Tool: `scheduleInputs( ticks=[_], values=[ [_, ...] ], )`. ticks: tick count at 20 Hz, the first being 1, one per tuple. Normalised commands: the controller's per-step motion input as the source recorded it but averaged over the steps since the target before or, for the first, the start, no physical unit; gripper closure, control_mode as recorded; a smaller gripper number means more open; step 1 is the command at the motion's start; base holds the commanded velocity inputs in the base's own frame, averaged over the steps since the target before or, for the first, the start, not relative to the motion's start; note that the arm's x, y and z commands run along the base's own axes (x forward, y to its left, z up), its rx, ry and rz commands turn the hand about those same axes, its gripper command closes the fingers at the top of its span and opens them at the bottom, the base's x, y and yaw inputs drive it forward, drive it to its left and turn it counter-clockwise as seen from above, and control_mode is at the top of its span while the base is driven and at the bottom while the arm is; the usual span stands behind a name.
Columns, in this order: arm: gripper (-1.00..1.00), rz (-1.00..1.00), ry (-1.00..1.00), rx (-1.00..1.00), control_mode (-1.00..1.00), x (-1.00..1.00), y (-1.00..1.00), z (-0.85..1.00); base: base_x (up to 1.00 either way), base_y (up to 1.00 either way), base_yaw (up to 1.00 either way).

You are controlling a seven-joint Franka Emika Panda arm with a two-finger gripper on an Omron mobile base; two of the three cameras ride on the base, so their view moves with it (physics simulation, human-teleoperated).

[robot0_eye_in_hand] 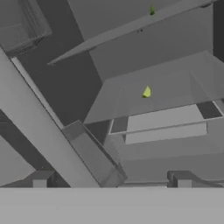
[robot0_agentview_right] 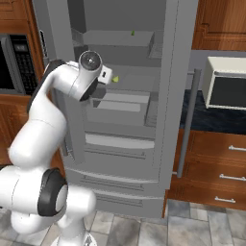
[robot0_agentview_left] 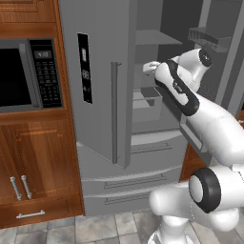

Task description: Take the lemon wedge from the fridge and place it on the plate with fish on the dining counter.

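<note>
The grey fridge (robot0_agentview_left: 100, 95) stands with its right door swung open, grey shelves inside. The lemon wedge (robot0_eye_in_hand: 147, 92), tiny and yellow-green, lies on a middle shelf (robot0_eye_in_hand: 166, 87); from the right base it shows as a small wedge (robot0_agentview_right: 116, 79) just right of my hand. My gripper (robot0_eye_in_hand: 112, 181) is open inside the fridge, with nothing between its dark fingertips (robot0_eye_in_hand: 43, 179), short of the wedge and a little above it. My white hand (robot0_agentview_left: 151, 66) reaches in past the open left door. The plate and the dining counter are out of view.
A small green item (robot0_eye_in_hand: 152, 9) sits on the upper shelf. A grey drawer (robot0_agentview_right: 120, 108) lies under the wedge's shelf. The open right door (robot0_agentview_right: 178, 72) stands to the right, the left door (robot0_agentview_left: 95, 71) close by my arm. A black microwave (robot0_agentview_left: 24, 71) sits in wooden cabinets.
</note>
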Motion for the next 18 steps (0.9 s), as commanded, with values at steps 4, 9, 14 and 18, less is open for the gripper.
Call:
scheduleInputs(
  ticks=[4,9,14,18],
  values=[
    [-1.0,0.14,0.08,0.0,-1.0,0.47,0.28,0.0,0.0,0.0,0.0],
    [-1.0,0.18,0.06,0.01,-1.0,0.28,0.13,0.0,0.0,0.0,0.0],
    [-1.0,0.25,0.02,0.06,-1.0,0.12,0.0,-0.01,0.0,0.0,0.0],
    [-1.0,0.08,0.0,0.01,-1.0,0.0,0.09,0.0,0.0,0.0,0.0]
  ],
)
